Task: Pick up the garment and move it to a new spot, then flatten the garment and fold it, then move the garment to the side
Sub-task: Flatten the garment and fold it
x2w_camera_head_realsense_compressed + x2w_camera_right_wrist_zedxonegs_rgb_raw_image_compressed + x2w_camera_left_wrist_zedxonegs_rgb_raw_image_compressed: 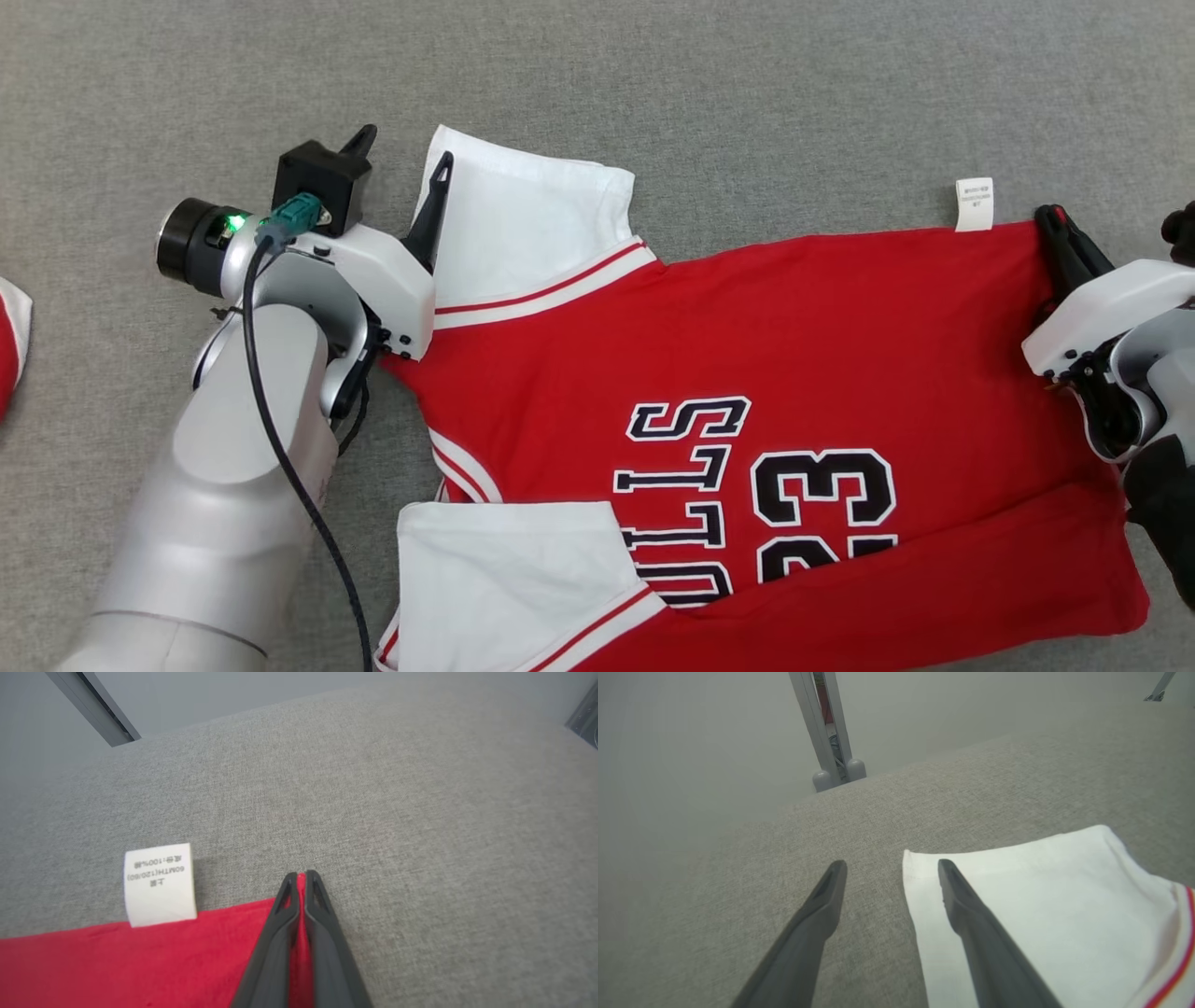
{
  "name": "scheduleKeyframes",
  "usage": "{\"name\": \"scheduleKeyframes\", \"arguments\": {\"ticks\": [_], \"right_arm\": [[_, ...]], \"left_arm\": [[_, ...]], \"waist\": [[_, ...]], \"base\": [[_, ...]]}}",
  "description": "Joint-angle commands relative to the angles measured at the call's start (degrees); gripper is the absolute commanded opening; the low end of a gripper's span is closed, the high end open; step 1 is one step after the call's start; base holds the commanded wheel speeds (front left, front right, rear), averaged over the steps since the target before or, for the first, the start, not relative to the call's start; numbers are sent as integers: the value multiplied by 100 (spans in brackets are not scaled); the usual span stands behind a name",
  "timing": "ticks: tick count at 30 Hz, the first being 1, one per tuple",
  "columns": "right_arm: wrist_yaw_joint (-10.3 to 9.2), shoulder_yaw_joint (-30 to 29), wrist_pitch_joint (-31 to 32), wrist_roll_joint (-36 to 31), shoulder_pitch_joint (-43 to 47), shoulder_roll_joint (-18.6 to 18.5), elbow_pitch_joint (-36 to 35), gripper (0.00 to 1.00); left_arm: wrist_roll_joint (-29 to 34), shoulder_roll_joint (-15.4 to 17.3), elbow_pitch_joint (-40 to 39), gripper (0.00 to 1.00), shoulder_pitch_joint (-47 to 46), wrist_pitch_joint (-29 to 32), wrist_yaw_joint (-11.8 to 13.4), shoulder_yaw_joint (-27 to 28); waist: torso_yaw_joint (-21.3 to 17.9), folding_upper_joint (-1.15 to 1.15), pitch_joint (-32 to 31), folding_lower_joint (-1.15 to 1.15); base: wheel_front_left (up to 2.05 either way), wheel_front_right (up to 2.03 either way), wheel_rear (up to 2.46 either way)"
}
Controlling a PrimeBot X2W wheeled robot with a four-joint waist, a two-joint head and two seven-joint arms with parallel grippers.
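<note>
Grey woven surface (747, 75); red jersey (794, 355) spread on it; perhaps second garment (9, 345) at left edge.

Left arm (224, 485): pale forearm rising from the lower left of the head view, wrist bent inward.
Left gripper (401, 154): fingers spread wide, pointing away from the body.
Right arm (1111, 317): wrist at the right edge.
Right gripper (1053, 219): fingers pressed together, pinching the garment (794, 327) at its corner.

The garment (766, 373) lies spread on the counter (747, 93), left hand (406, 147) at its far left sleeve (523, 224), right hand (1053, 217) on its far right corner beside the label (974, 203).
</note>
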Motion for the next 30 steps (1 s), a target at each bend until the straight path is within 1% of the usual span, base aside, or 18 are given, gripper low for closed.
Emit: {"name": "scheduleKeyframes", "arguments": {"ticks": [1, 6, 11, 22, 24, 25, 30], "right_arm": [[0, 45, -28, 102, -14, 35, 9, 0], [0, 183, -61, 231, -31, 100, 23, 0], [0, 320, -62, 320, -114, 109, 60, 0], [-1, 456, -72, 451, -232, 148, 60, 0], [-1, 459, -73, 464, -231, 144, 47, 0], [-1, 457, -73, 465, -230, 138, 45, 0], [-1, 434, -74, 477, -206, 104, 54, 0]], "left_arm": [[41, 25, 135, 100, -172, 52, -26, -24], [124, 14, 625, 100, -522, 85, -29, -156], [135, -32, 1056, 100, -804, -26, 69, -187], [83, -82, 1819, 100, -1156, -76, -35, -349], [36, -106, 1946, 25, -1175, -36, -96, -395], [32, -118, 1992, 0, -1177, -47, -111, -416], [-38, -150, 2166, 0, -1265, -163, -168, -488]], "waist": [[-61, 0, 44, 0], [-145, 0, 105, 0], [-177, 0, 170, 0], [-223, 0, 278, 0], [-225, 0, 285, 0], [-223, 0, 287, 0], [-201, 0, 269, 0]], "base": [[0, 0, 0], [0, 0, 0], [0, 0, 0], [0, 0, 0], [0, 0, 0], [0, 0, 0], [0, 0, 0]]}}
